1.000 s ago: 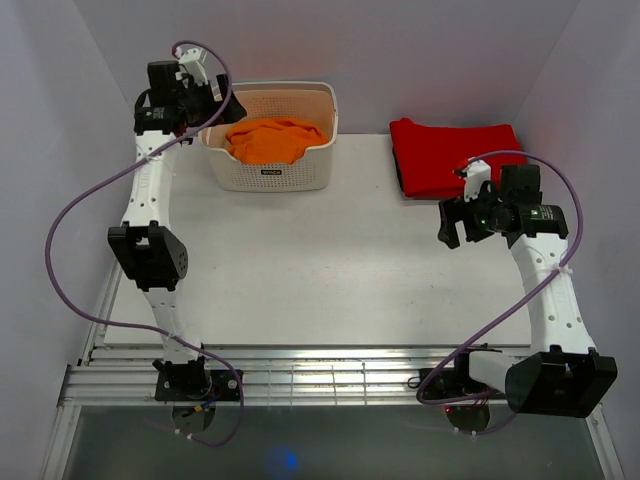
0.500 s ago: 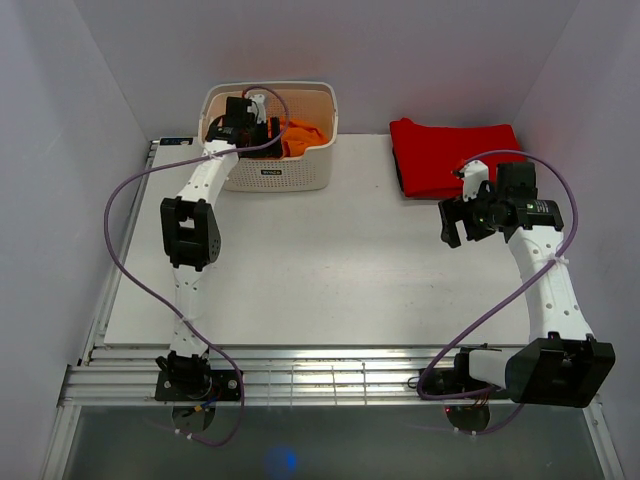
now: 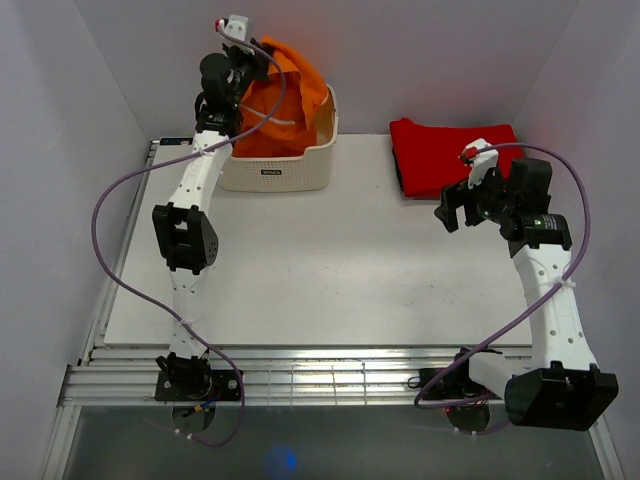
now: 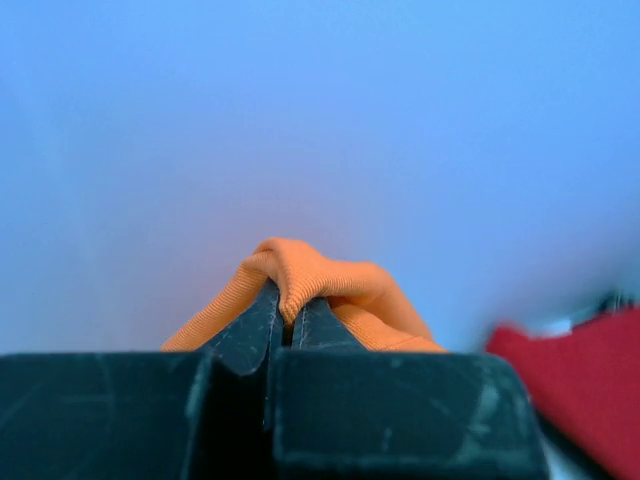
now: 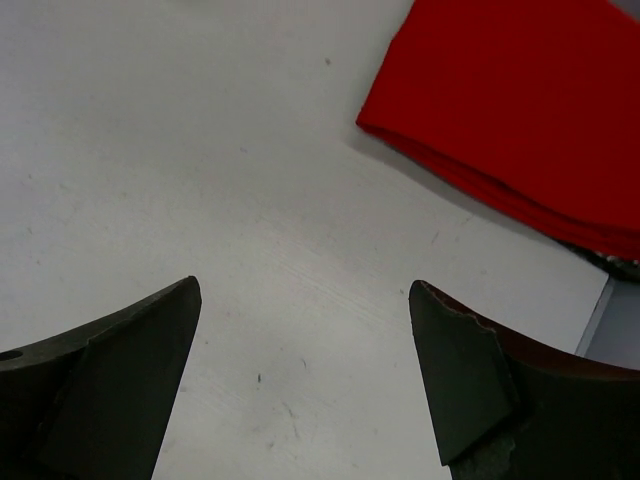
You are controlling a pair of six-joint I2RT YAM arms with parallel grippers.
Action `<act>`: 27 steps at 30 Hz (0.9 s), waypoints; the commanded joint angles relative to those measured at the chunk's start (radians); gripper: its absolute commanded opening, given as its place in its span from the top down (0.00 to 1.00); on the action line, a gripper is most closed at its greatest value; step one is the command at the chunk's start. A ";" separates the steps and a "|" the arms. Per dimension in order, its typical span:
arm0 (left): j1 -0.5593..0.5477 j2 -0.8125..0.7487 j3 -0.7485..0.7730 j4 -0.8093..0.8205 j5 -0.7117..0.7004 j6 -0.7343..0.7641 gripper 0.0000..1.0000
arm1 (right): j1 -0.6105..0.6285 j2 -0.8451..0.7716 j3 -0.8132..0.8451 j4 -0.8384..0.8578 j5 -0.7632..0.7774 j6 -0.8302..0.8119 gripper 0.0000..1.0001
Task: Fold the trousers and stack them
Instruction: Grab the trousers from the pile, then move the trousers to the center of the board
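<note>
left gripper (image 4: 285,312) pinched tight on a fold of the trousers (image 3: 295,90), held raised over the basket (image 3: 290,172), far-left corner | right gripper (image 5: 300,300) spread wide, empty, above the table (image 3: 330,260) beside red folded cloth (image 3: 440,150), far-right corner

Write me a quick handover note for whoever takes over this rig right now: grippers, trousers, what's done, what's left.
Left gripper: shut on a bunch of the orange trousers, held high above the white basket; their lower part hangs inside it.
Right gripper: open, empty, over the table beside the folded red cloth.
Done: trousers gripped and raised.
Left: clear them from the basket, spread them on the table, fold, stack.
</note>
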 commanded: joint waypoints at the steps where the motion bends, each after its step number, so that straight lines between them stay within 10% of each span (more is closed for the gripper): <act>1: -0.030 -0.226 0.100 0.383 0.046 0.056 1.00 | 0.011 -0.082 -0.042 0.304 -0.198 0.092 0.10; 8: -0.061 -0.362 0.106 0.507 0.054 0.082 1.00 | 0.235 -0.078 -0.249 1.014 -0.132 0.242 0.10; 18: -0.083 -0.474 0.066 0.537 0.080 0.034 1.00 | 0.551 0.421 -0.047 1.437 0.215 0.265 0.10; 27: -0.084 -0.487 0.041 0.540 0.079 0.016 1.00 | 0.717 0.771 0.281 1.584 0.156 0.193 0.10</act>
